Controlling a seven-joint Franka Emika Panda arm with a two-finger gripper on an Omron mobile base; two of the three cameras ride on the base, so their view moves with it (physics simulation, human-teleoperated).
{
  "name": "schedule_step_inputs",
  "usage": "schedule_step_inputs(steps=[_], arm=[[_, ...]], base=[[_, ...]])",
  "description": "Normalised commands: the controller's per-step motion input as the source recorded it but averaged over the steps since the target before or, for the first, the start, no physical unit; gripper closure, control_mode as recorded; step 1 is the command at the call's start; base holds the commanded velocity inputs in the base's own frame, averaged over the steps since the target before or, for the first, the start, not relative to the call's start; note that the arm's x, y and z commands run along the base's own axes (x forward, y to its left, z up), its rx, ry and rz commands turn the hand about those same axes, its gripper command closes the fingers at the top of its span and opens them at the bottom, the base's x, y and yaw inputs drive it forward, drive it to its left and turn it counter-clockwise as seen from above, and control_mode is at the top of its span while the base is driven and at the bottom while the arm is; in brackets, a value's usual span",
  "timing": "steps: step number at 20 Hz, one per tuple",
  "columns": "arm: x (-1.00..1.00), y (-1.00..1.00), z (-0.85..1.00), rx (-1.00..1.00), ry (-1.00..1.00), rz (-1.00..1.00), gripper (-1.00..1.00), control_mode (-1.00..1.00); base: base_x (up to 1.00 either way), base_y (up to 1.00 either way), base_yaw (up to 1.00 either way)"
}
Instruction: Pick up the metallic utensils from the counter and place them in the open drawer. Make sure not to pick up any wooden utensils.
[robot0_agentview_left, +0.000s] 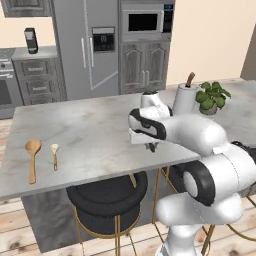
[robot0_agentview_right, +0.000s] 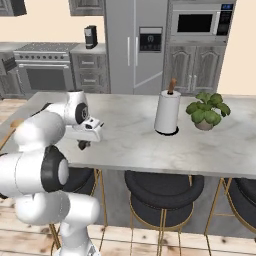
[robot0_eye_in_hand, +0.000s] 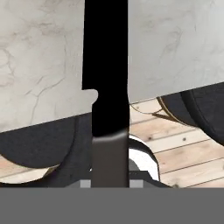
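Left base view: your gripper (robot0_agentview_left: 151, 146) sits low at the near edge of the counter (robot0_agentview_left: 95, 132), the fingers mostly hidden under the white hand. Well off to the side of the hand, at the far end of the slab, lie the large wooden spoon (robot0_agentview_left: 32, 158) and, just beside it, the shorter utensil with the pale head (robot0_agentview_left: 54, 154). Leave both alone. The paper towel roll (robot0_agentview_left: 185, 99) and potted plant (robot0_agentview_left: 211, 97) stand beyond the hand, clear of it.

Right base view: the gripper (robot0_agentview_right: 83, 144) hangs at the counter (robot0_agentview_right: 150, 137) lip, above the black stools (robot0_agentview_right: 164, 190). You can't read the finger gap from here. The paper towel roll (robot0_agentview_right: 167, 112) and plant (robot0_agentview_right: 206, 110) stand well apart from the hand.

Hand view: the kitchen knife (robot0_eye_in_hand: 106, 78) runs straight out ahead of the hand, dark blade over the marbled top, the handle coming back to the bottom edge where the fingers are. The fingertips themselves are hidden behind the handle, but the way it sits dead centre reads as the jaws clamped on it. The counter edge cuts across behind the blade, stools and wood floor beyond.

My read: you're past the grasp-and-lift step on the knife, with the spoon in view well away from the hand. Next calls for keeping the blade level on the carry to the open drawer, which I can't locate from here. Watch for the long blade swinging or catching the counter edge.
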Motion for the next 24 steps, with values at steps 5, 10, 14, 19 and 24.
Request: schedule_step_inputs(steps=[5, 10, 14, 19, 24], arm=[[-1.00, -0.41, 1.00, 0.00, 0.04, -0.04, 1.00, -1.00], [-1.00, -0.34, 0.95, 0.00, 0.08, -0.01, 1.00, -1.00], [-1.00, -0.24, 0.62, 0.00, 0.02, -0.02, 1.00, -1.00], [-1.00, -0.04, 0.18, 0.01, -0.07, 0.00, 1.00, -1.00], [-0.55, 0.16, -0.03, -0.02, -0.08, 0.05, 1.00, -1.00]], base=[[0.00, 0.00, 0.00], [0.00, 0.00, 0.00], [0.00, 0.00, 0.00], [0.00, 0.00, 0.00], [0.00, 0.00, 0.00]])
